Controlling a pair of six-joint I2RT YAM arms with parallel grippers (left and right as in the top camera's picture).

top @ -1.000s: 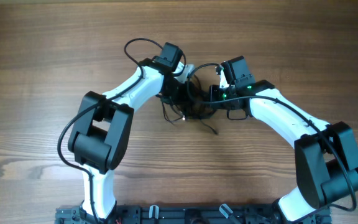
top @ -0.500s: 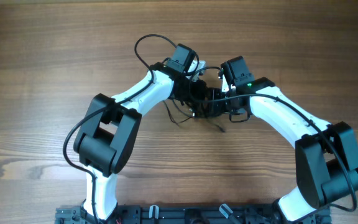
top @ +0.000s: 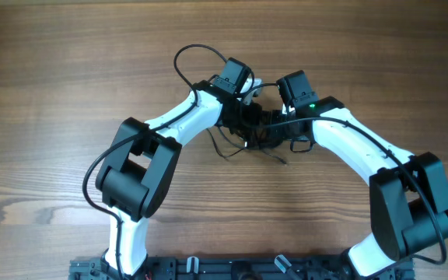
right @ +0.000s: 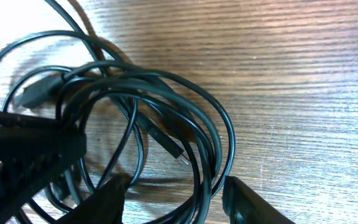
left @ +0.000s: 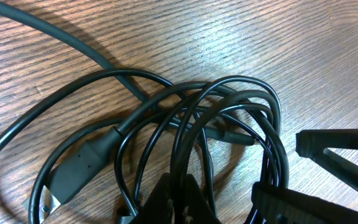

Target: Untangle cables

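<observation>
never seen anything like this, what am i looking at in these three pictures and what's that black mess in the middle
It is a robot with two arms, the left arm and the right arm, at a wooden table. The wide picture comes from a camera above; each close one from a camera on a wrist. The black mess is a tangle of thin cables, which the robot is to untangle. Each arm ends in a two-finger tool. The left tool is shut on some strands. The right tool stands open, loops lying between its fingers.
</observation>
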